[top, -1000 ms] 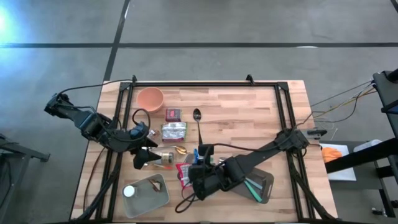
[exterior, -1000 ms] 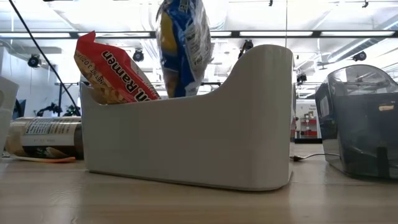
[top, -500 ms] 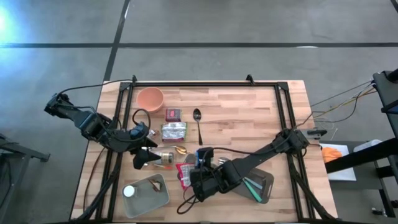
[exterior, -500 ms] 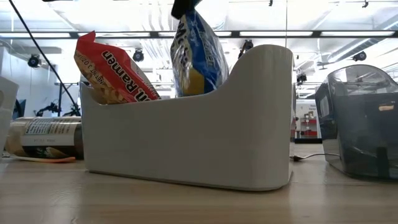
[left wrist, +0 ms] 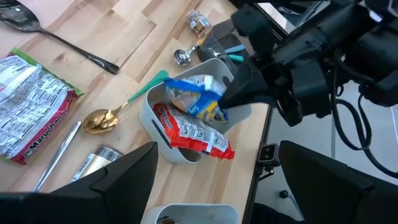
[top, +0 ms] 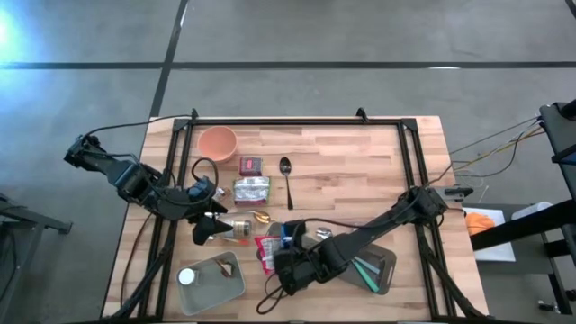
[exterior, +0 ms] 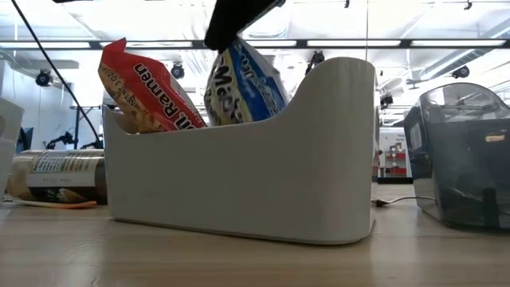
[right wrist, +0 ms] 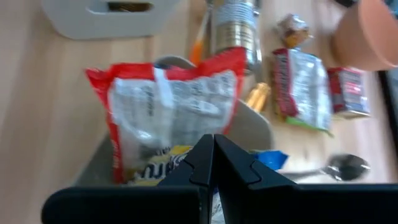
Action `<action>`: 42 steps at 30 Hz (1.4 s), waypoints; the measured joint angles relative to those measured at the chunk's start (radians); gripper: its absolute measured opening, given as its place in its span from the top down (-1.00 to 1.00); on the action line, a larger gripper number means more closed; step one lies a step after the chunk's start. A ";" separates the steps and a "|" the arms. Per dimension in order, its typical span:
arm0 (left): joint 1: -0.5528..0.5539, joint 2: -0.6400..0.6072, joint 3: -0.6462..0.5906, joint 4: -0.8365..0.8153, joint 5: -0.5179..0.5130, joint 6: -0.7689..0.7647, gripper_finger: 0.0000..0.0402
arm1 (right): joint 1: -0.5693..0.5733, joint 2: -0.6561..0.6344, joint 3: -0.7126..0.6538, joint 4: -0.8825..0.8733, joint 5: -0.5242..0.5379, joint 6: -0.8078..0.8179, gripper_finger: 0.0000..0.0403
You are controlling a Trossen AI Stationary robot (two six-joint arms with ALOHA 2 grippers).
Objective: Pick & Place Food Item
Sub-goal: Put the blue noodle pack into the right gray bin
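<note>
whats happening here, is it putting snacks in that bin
Yes. The right gripper is shut on a blue snack bag and is lowering it into the grey bin, beside a red ramen packet already standing in it. The left gripper hangs open over the table, holding nothing.
</note>
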 joint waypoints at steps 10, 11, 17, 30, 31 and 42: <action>0.000 0.000 0.000 -0.002 0.000 -0.003 -0.69 | 0.006 0.000 -0.039 0.117 -0.071 0.003 0.96; 0.000 0.000 0.000 -0.002 0.000 -0.003 -0.69 | 0.006 0.000 -0.037 0.121 -0.071 0.003 0.96; 0.000 0.000 0.000 -0.002 0.000 -0.003 -0.69 | 0.006 0.000 -0.038 0.144 -0.104 0.037 0.96; 0.000 0.000 0.000 -0.002 0.000 -0.008 -0.69 | -0.009 0.002 -0.041 0.184 -0.199 0.135 0.93; 0.000 0.000 0.000 -0.002 0.000 -0.008 -0.69 | -0.010 0.003 -0.041 0.195 -0.209 0.137 0.89; 0.000 0.000 0.000 -0.002 0.002 -0.008 -0.69 | -0.019 0.002 -0.041 0.208 -0.203 0.169 0.17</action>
